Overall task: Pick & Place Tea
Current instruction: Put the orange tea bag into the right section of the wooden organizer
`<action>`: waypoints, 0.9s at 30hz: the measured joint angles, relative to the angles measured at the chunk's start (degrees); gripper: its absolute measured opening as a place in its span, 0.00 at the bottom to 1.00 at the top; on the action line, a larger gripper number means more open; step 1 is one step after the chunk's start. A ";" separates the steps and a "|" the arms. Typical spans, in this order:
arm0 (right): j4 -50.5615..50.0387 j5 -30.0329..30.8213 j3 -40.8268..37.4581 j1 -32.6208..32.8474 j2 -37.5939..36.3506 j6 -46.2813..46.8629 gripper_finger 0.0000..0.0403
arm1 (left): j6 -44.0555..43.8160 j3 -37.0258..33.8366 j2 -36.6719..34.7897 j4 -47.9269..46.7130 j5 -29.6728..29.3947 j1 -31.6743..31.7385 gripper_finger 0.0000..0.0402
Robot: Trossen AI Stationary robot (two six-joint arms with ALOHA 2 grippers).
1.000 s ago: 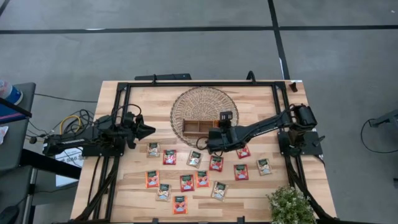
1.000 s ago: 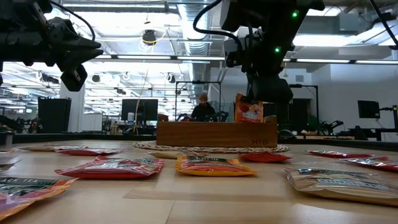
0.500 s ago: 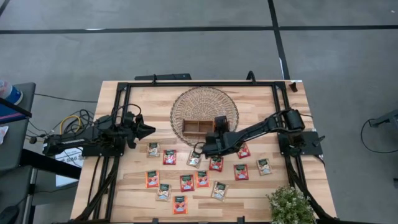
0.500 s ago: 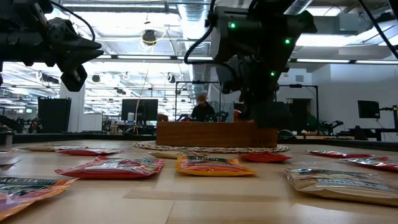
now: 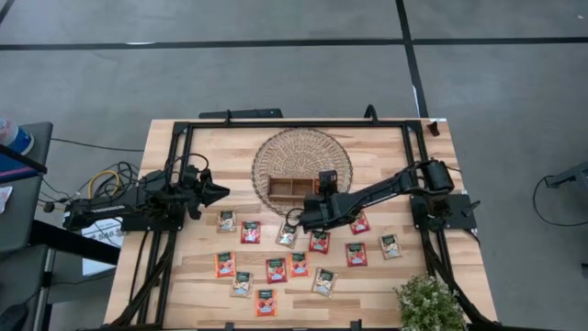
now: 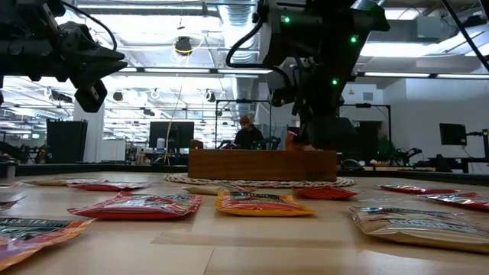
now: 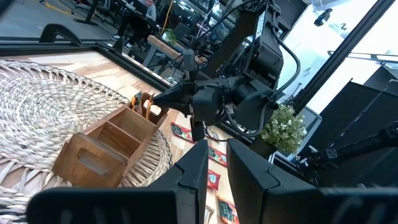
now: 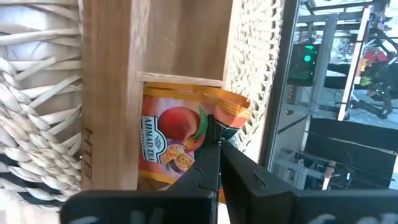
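Right now my right jaws (image 8: 214, 146) are clamped on an orange sachet (image 8: 177, 140), half into the tray (image 8: 112, 93) compartment at 3 o'clock; crooked release could snag its wall.

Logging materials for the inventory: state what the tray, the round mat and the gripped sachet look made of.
Tray: apparently wood, matte, visible grain. Round mat: wicker-like, woven pale strands. Orange sachet in the right tool: probably printed foil or plastic, slightly glossy and crinkled.
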 joint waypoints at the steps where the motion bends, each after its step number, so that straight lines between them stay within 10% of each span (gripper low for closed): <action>1: -0.06 -0.02 0.00 0.00 -0.01 0.01 0.00 | -0.01 0.00 0.00 0.00 0.00 0.01 0.13; 27: -22.41 -1.28 13.82 0.04 0.00 4.61 0.27 | 0.03 0.00 0.00 0.02 0.02 0.01 0.13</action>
